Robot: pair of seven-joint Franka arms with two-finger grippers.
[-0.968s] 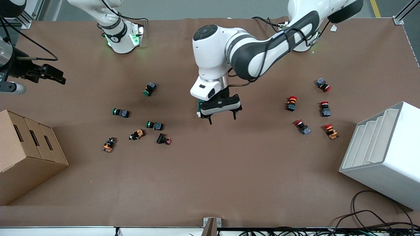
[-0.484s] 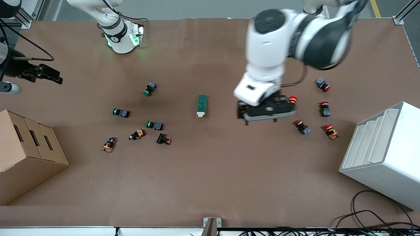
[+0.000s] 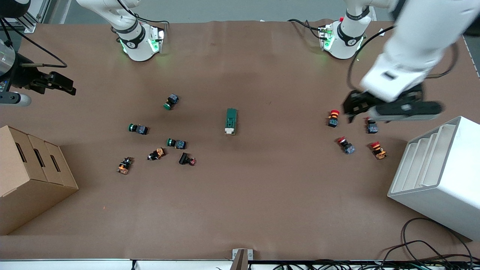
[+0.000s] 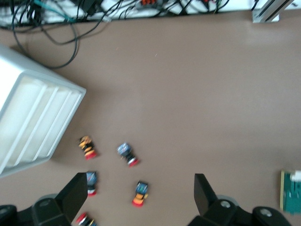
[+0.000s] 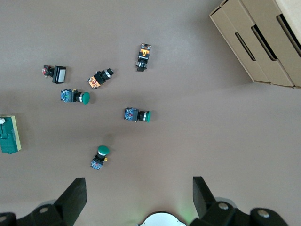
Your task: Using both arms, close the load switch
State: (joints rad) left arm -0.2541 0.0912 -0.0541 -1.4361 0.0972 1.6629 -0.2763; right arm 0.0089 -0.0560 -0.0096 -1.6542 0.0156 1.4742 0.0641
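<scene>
The load switch (image 3: 231,121), a dark green oblong block with a white lever end, lies alone mid-table. It shows at the edge of the left wrist view (image 4: 291,190) and of the right wrist view (image 5: 9,134). My left gripper (image 3: 392,108) is open and empty, up over the red-capped pushbuttons (image 4: 140,193) at the left arm's end, well away from the switch; its fingers (image 4: 75,193) stand wide apart. My right gripper (image 3: 69,88) is open and empty, held high at the right arm's end near its base (image 5: 160,219); its fingers (image 5: 75,195) are wide apart.
Green-capped pushbuttons (image 3: 171,101) and others (image 5: 138,115) lie scattered toward the right arm's end, red-capped ones (image 3: 333,117) toward the left arm's end. A cardboard box (image 3: 30,176) and a white slotted rack (image 3: 438,176) stand at the table's ends. Cables (image 3: 420,247) trail at the front edge.
My left arm has swung up and away from over the load switch to its own end of the table. The switch stays put, now uncovered. The right arm has barely moved.
</scene>
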